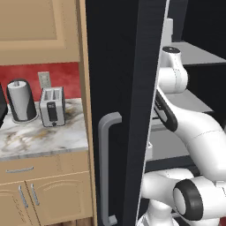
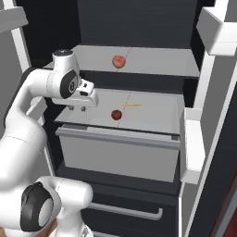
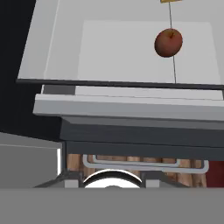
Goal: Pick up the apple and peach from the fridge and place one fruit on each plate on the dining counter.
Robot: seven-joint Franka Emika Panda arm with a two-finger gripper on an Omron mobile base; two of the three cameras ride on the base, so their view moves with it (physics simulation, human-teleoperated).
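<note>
Dark red and round, the apple (image 2: 116, 114) is seen on the fridge's (image 2: 139, 28) lower grey shelf (image 2: 157, 109), near its front edge above the drawer (image 2: 118, 155). A paler, red-orange peach (image 2: 119, 61) is seen on the upper shelf (image 2: 162, 62). The end effector (image 2: 77, 108) is held at the lower shelf's left end, apart from the apple, which lies to its right. Its fingers are apart. In the left base view, a black door (image 1: 119, 88) with grey handle (image 1: 104, 167) is shown, beside a marbled bench (image 1: 39, 137) carrying a toaster (image 1: 52, 107).
</note>
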